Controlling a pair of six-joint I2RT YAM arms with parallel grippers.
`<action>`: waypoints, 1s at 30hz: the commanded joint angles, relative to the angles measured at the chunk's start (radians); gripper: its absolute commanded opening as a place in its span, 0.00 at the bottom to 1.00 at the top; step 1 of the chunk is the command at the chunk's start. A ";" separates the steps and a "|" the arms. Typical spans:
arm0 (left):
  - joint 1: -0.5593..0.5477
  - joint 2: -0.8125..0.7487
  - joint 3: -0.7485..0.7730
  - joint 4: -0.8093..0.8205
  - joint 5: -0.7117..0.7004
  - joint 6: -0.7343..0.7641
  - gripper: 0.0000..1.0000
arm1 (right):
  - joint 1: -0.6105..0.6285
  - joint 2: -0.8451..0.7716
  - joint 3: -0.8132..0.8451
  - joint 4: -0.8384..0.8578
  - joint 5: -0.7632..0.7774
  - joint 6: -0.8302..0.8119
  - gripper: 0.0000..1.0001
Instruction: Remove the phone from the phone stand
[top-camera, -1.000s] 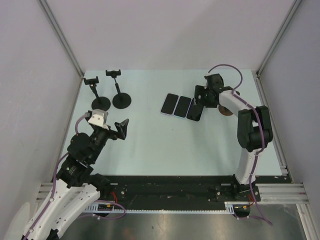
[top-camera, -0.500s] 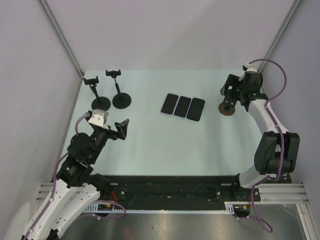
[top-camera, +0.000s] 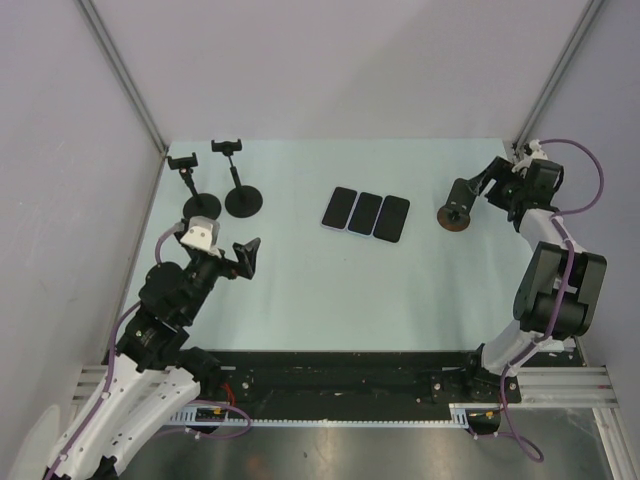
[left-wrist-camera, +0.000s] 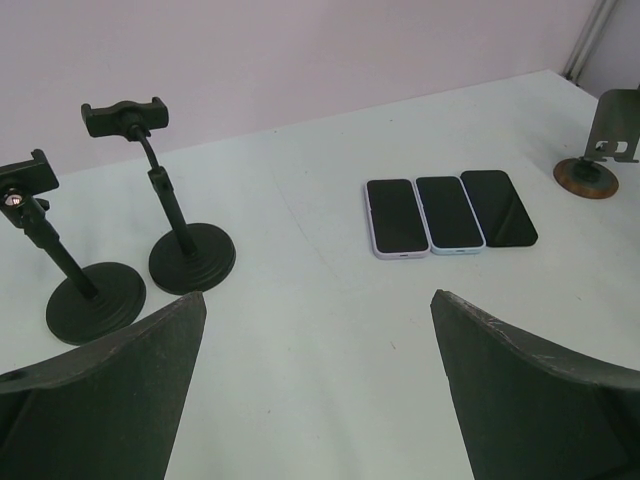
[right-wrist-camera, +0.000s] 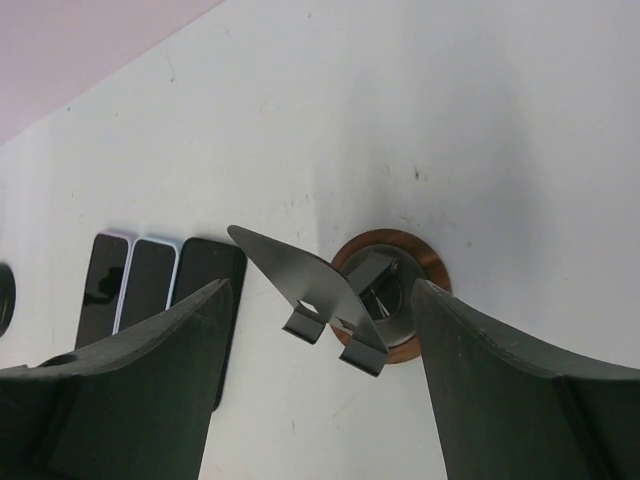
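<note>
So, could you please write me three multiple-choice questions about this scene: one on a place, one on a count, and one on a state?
1. How do the three phones lie?
A. flat on the table, side by side
B. stacked in one pile
C. upright on their edges

2. How many black clamp stands are at the far left?
A. one
B. two
C. four

3. The right gripper is
A. shut on a phone
B. shut, holding nothing
C. open

Answers:
1 A, since the top view shows them flat in a row, edge to edge.
2 B, since two round black bases each carry a pole and clamp.
3 C, since its fingers stand wide apart in the right wrist view.
</note>
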 joint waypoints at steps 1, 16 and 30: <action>0.008 0.008 -0.002 0.022 0.017 0.021 1.00 | -0.004 0.065 -0.001 0.106 -0.131 -0.005 0.76; 0.007 0.016 -0.002 0.020 0.018 0.026 1.00 | -0.024 0.126 -0.028 0.193 -0.328 -0.045 0.17; 0.008 0.117 0.025 0.019 0.129 -0.018 1.00 | 0.068 -0.126 -0.133 0.195 -0.308 0.000 0.00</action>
